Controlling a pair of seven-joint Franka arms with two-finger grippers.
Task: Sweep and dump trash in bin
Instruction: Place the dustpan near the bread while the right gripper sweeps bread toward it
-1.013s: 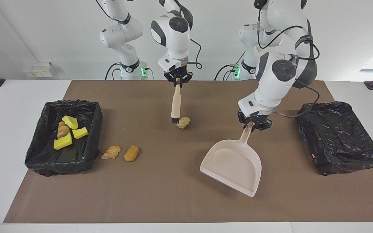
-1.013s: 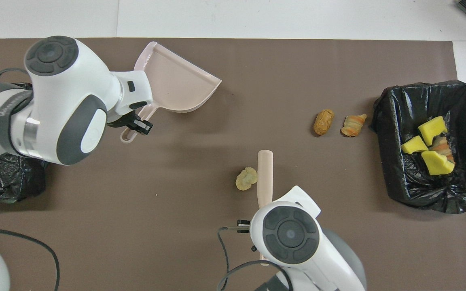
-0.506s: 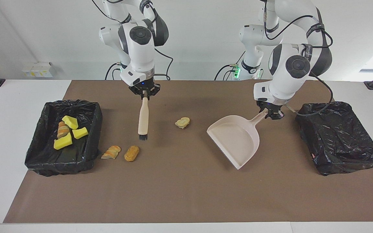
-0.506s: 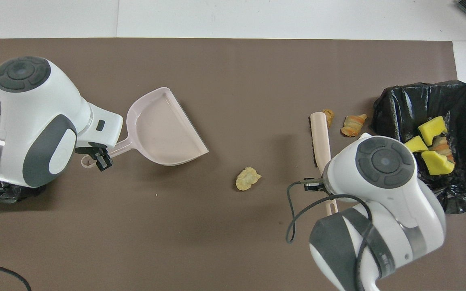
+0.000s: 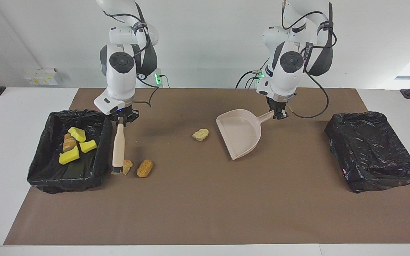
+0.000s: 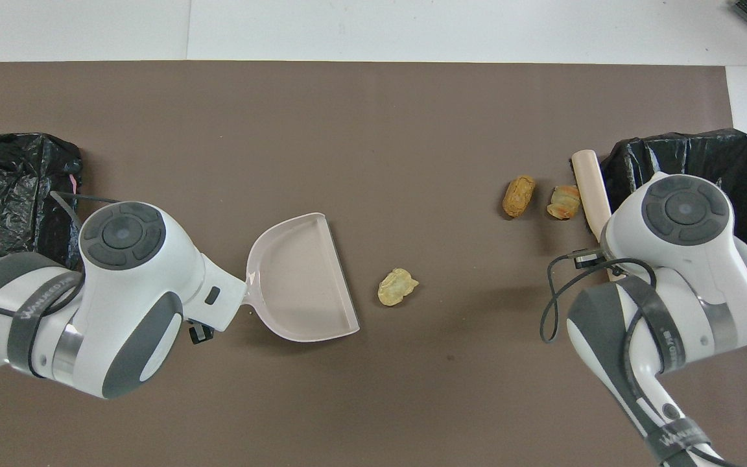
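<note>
My right gripper (image 5: 120, 120) is shut on the top of the beige-handled brush (image 5: 118, 147), which hangs upright beside the wall of the black-lined bin (image 5: 100, 167) at the right arm's end. Its bristles are down at a striped bread-like trash chunk (image 5: 127, 165), with an orange chunk (image 5: 145, 168) beside that. A tan chunk (image 5: 200, 134) lies mid-table. My left gripper (image 5: 278, 114) is shut on the handle of the beige dustpan (image 5: 240, 133), whose open mouth faces the tan chunk (image 6: 397, 287). Yellow sponge pieces (image 5: 69, 156) lie in the bin.
A second black-lined bin (image 5: 372, 149) stands at the left arm's end of the table. The brown mat (image 5: 205, 213) covers the middle of the white table. In the overhead view my right arm covers most of the bin (image 6: 691, 152) holding trash.
My right arm carried the brush from the tan chunk over to the striped chunk by the bin. My left arm drew the dustpan toward the robots and turned its mouth toward the tan chunk.
</note>
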